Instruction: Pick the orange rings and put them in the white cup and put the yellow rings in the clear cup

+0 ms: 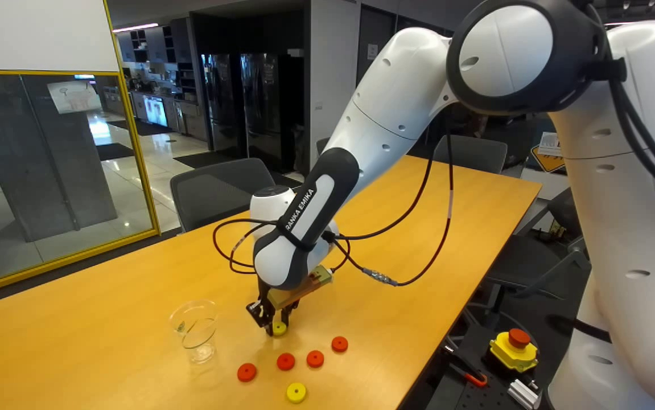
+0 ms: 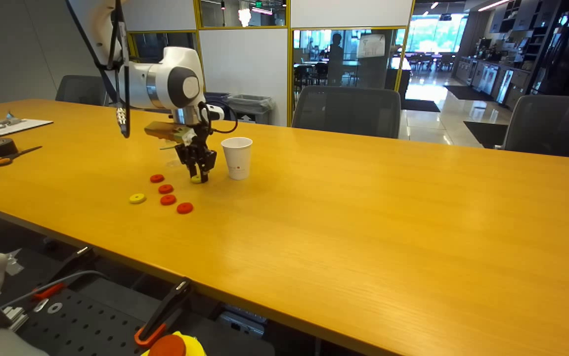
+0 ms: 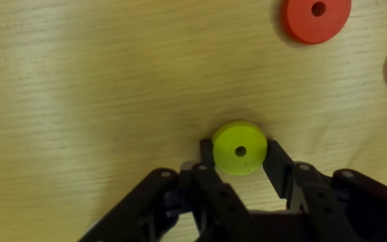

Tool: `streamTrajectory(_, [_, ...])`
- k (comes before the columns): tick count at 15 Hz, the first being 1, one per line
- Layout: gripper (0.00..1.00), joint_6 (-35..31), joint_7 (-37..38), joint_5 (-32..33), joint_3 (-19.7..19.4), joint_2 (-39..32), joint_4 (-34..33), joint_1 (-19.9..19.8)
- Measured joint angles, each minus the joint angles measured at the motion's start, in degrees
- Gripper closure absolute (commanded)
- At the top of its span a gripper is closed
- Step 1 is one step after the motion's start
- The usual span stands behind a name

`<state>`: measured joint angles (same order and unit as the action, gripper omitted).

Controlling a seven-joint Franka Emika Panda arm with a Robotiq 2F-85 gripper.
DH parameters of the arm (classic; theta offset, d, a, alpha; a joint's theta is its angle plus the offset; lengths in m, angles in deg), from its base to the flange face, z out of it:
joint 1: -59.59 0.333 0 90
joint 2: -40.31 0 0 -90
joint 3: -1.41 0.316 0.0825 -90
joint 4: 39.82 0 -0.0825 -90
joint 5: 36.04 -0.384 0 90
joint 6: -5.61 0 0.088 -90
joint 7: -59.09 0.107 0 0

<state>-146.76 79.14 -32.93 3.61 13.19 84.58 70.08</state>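
carries on wooden tabletop, near the white cup, four orange rings, a yellow ring, the clear cup.

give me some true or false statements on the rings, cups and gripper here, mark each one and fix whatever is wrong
1. The gripper is closed on a yellow ring. True.
2. Four orange rings and a loose yellow ring lie on the table. True.
3. The orange rings are piled in one stack. False: they lie spread out, each flat on the table.
4. The white cup and the clear cup both stand upright. True.
5. The loose yellow ring is inside the clear cup. False: it lies on the table, outside that cup.
6. The gripper is right above the white cup. False: it is low at the table, apart from that cup.
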Motion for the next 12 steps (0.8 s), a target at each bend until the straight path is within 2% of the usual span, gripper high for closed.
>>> streamTrajectory(6, [0.83,0.49,0.72,0.96,-0.54,3.83,-0.72,2.54])
streamTrajectory(12, [0.83,5.09,5.87,7.56,-1.53,10.01,-3.44,6.96])
